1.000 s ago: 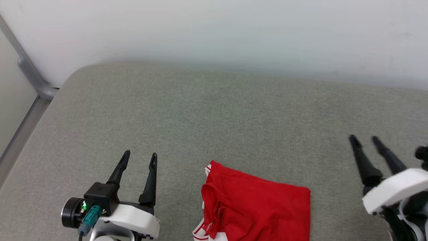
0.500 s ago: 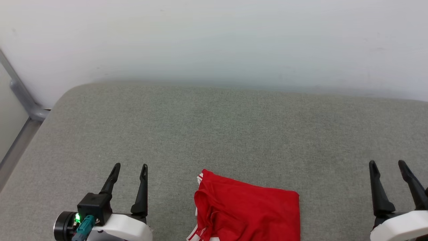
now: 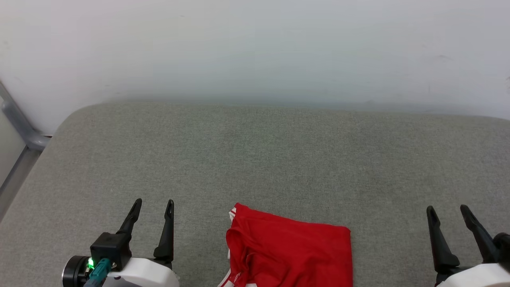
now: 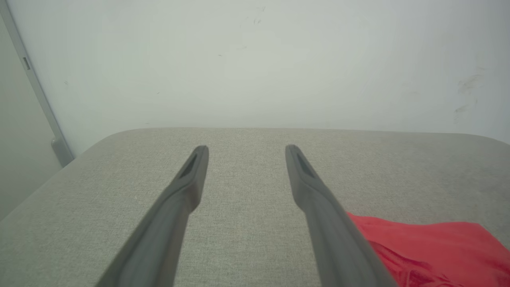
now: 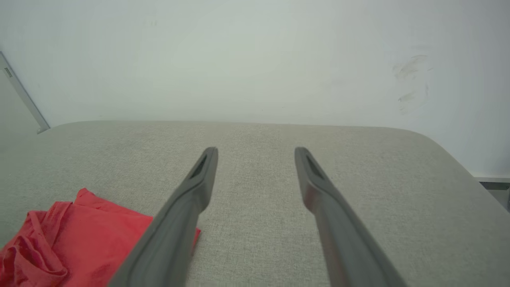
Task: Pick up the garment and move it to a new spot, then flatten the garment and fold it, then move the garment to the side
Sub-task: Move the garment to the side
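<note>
The garment [image 3: 293, 253] is a bright red shirt folded into a compact rectangle, lying at the near middle of the grey cushion [image 3: 255, 159]; a bit of red-and-white striped trim peeks out at its left edge. My left gripper [image 3: 153, 204] hovers open to the left of it, apart from the cloth. Off to the right my right gripper [image 3: 448, 209] is open too, well away from the shirt. The left wrist view has the garment [image 4: 430, 247] at its lower right, beside the open left gripper [image 4: 246, 148]. The right wrist view has the garment [image 5: 79, 239] at its lower left, beside the open right gripper [image 5: 255, 150].
A pale wall [image 3: 255, 52] rises straight behind the cushion's far edge. A grey metal rail [image 3: 18, 127] runs down at the far left corner. The cushion's rounded right corner [image 5: 442, 147] drops off toward the floor.
The head camera has tilted up, so the whole scene sits lower in the picture. My right gripper has drawn back and turned from a leftward tilt to nearly straight ahead. The garment lies unmoved.
</note>
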Tool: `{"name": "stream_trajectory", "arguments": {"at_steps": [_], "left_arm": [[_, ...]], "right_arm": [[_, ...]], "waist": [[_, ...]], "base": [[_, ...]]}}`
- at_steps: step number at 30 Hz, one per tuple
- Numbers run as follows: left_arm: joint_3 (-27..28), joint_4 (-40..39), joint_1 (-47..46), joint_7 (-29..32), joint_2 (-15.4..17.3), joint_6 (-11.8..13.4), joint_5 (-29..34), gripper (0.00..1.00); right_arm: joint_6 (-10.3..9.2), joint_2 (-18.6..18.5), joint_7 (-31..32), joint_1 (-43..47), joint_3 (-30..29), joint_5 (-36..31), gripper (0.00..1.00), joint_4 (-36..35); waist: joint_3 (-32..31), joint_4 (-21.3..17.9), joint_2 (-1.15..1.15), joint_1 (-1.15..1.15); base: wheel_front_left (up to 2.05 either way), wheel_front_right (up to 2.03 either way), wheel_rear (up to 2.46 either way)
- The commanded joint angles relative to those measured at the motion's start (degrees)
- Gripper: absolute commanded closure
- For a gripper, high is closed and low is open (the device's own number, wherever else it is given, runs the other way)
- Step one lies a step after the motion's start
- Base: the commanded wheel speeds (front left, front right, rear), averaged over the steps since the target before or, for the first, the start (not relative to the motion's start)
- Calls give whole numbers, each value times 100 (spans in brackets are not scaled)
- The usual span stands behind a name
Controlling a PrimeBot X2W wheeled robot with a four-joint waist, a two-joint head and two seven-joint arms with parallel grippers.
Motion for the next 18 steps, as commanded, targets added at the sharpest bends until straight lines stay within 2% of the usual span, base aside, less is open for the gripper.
{"name": "stream_trajectory", "arguments": {"at_steps": [1,7,11,12,13,18], "left_arm": [[9,9,-1,-18,17,-10,-14,0],[9,-16,-96,-30,-35,-44,19,0],[-10,-48,-169,-35,-80,-81,42,0],[-23,-64,-200,-36,-101,-107,58,0],[-57,-104,-257,-42,-150,-166,89,0],[-51,-206,-398,-47,-290,-275,176,0]], "right_arm": [[-3,21,44,92,-16,69,0,-4],[-3,24,325,181,-261,299,0,149],[-3,-5,678,222,-364,722,0,415],[-3,-34,847,222,-407,910,0,537],[-3,-137,1370,217,-421,1336,0,873],[-3,-204,2210,122,-143,1855,0,1225]], "waist": [[3,4,-1,0],[49,83,-1,0],[117,164,-1,0],[147,203,-1,0],[239,326,-1,0],[499,567,-1,0]], "base": [[0,0,0],[0,0,0],[0,0,0],[0,0,0],[0,0,0],[0,0,0]]}}
